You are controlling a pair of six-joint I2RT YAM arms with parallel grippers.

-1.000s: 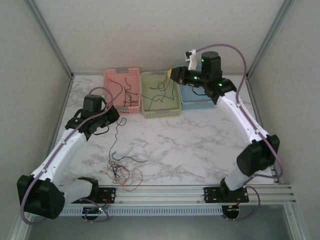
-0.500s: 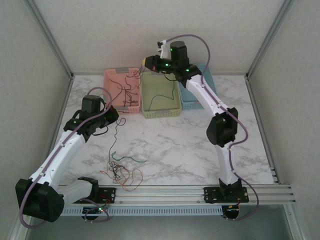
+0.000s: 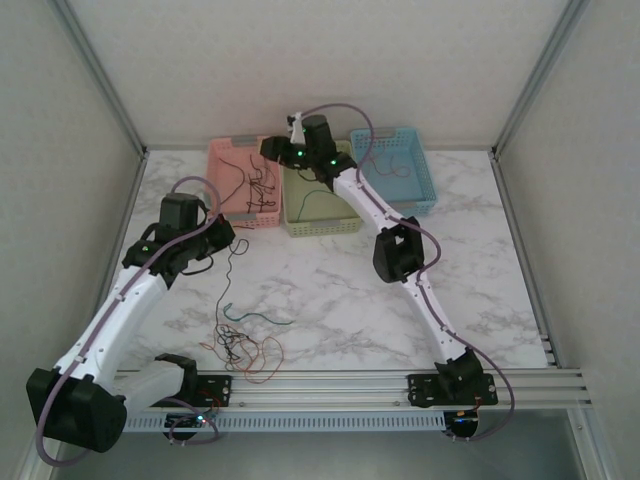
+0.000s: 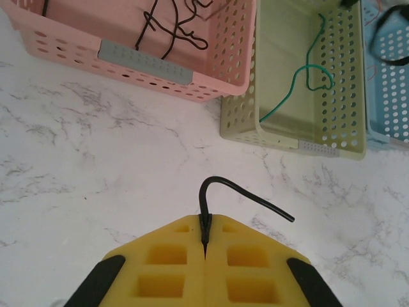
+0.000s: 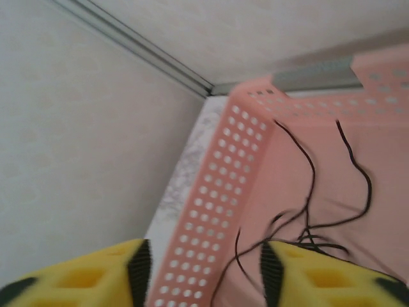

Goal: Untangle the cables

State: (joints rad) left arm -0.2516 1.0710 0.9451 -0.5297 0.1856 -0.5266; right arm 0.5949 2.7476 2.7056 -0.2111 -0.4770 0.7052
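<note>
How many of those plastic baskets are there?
3, in a row at the back: pink basket on the left, green basket in the middle, blue basket on the right. None looks hidden.

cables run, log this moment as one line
left gripper: shut on black cable | right gripper: open, over pink basket | cable tangle: on table, near edge, its black cable held by left gripper

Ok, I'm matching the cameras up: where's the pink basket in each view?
Top external: pink basket at the back left, beside the green basket.
Left wrist: basket at top left.
Right wrist: basket across the right, perforated wall slanting.
Shared landmark: black wires lying inside it.
</note>
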